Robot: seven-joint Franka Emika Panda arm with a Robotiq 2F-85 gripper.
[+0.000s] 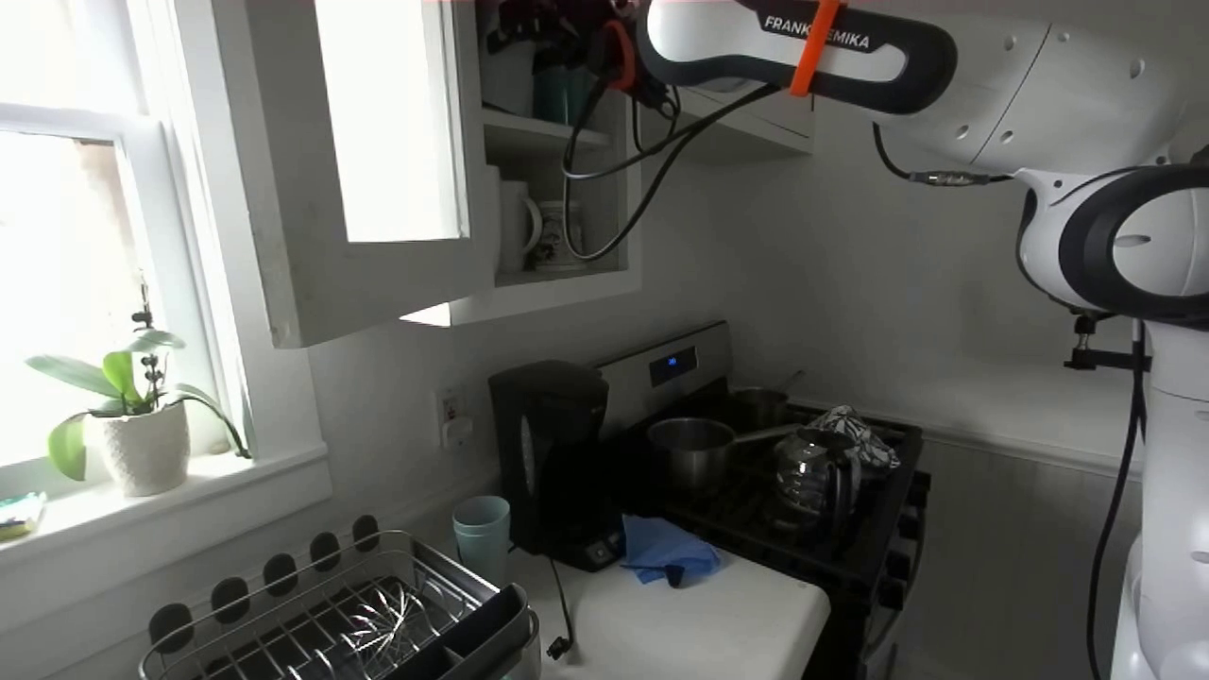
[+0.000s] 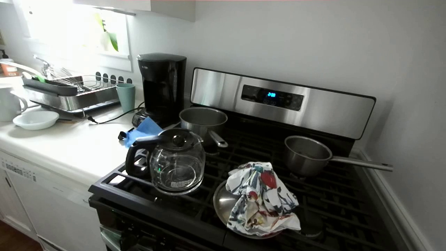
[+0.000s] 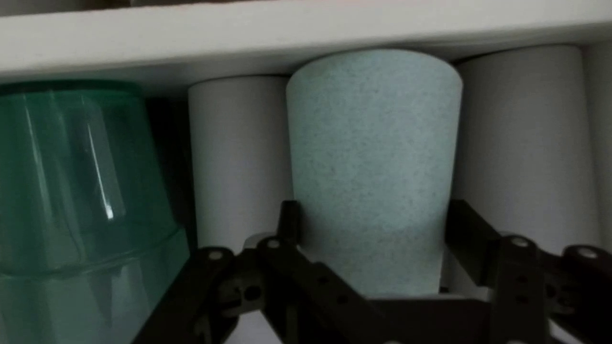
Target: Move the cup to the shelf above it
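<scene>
A pale teal speckled cup (image 3: 373, 157) is upside down in the middle of the wrist view, inside the white wall cabinet. The white shelf board (image 3: 306, 33) runs across the top of the wrist view, by its rim. My gripper (image 3: 373, 224) has a finger against each side of the cup's upper half and is opening. The gripper hides part of the cup's base, so I cannot tell whether it is lifted. In an exterior view the gripper (image 1: 543, 38) reaches into the dark upper part of the cabinet.
Whitish cups (image 3: 241, 162) (image 3: 523, 148) stand close on both sides and a green tumbler (image 3: 81, 181) stands at the left. In an exterior view the lower board (image 1: 548, 127) has mugs (image 1: 515, 222) below it. The open cabinet door (image 1: 378, 274) stands beside the arm.
</scene>
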